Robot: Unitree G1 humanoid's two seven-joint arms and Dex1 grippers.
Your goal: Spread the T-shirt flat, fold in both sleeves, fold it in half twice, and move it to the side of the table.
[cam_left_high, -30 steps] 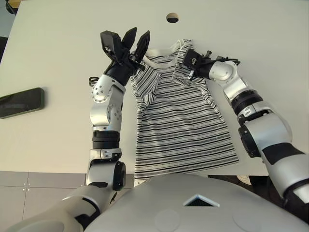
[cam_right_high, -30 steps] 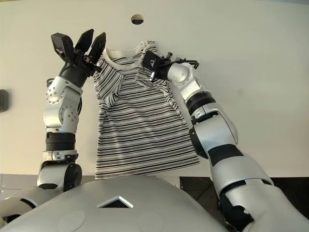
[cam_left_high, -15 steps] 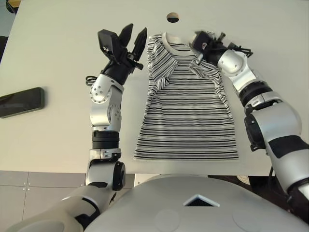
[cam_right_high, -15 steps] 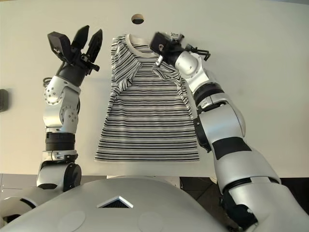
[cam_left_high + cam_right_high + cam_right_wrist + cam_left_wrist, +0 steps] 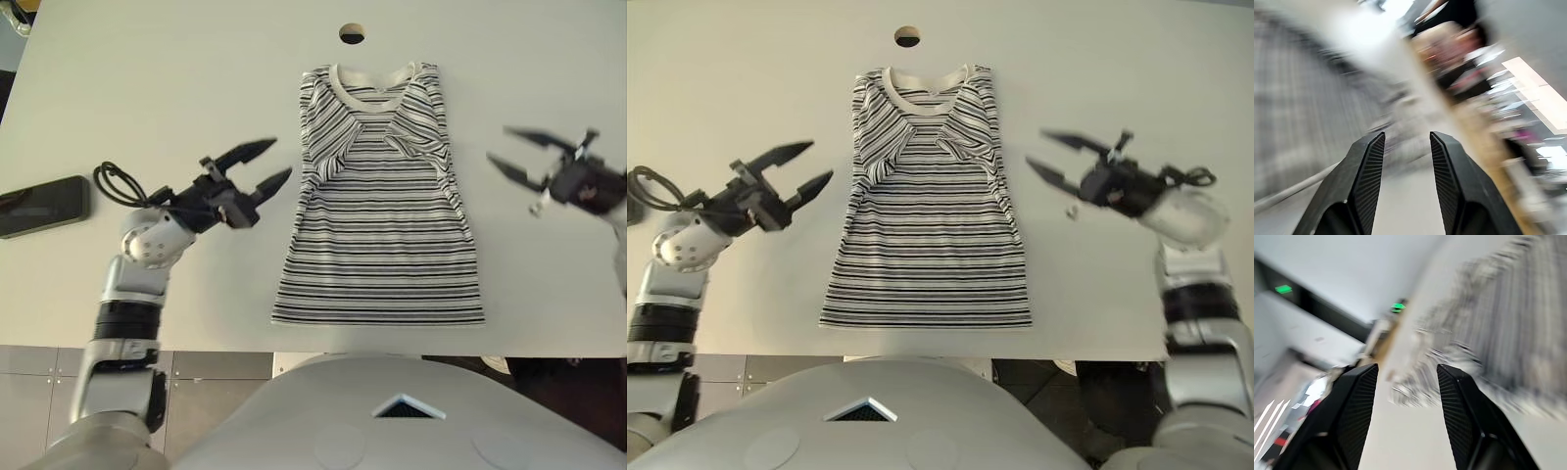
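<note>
Pulled back to both sides of the T-shirt (image 5: 377, 196), left claw (image 5: 282, 158) and right claw (image 5: 498, 144) spread, nothing pinched; released flat on table (image 5: 147, 78).

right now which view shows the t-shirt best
The right eye view: the whole T-shirt lies centred, sleeves folded in, nothing covering it. The left eye view shows it whole too, off centre. Both wrist views catch blurred stripes of it.
</note>
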